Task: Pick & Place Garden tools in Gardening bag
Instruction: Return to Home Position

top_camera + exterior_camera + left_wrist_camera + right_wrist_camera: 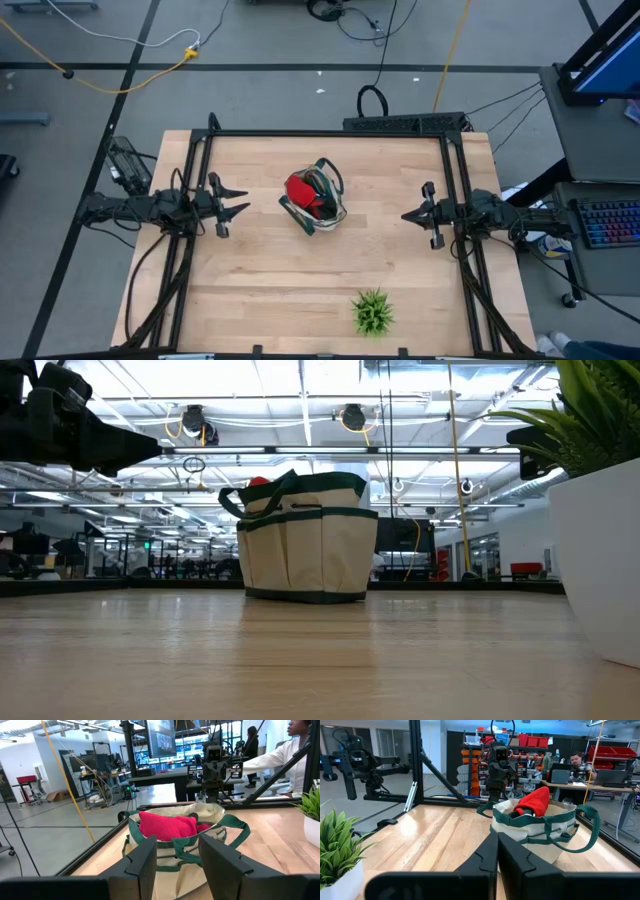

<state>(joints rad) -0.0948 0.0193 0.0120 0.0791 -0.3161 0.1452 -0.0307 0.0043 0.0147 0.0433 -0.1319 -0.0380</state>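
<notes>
Gardening bag stands upright near the middle of the surface. Left gripper hangs by the left edge, fingers partly open, holding nothing; right gripper by the right edge, fingers together, empty. A red glove pokes from the bag's top.

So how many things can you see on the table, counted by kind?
Cream-and-green gardening bag: 1
Red glove, poking out of the bag: 1
Green spiky plant: 1
Total: 3. Anything deeper in the bag is hidden.
</notes>
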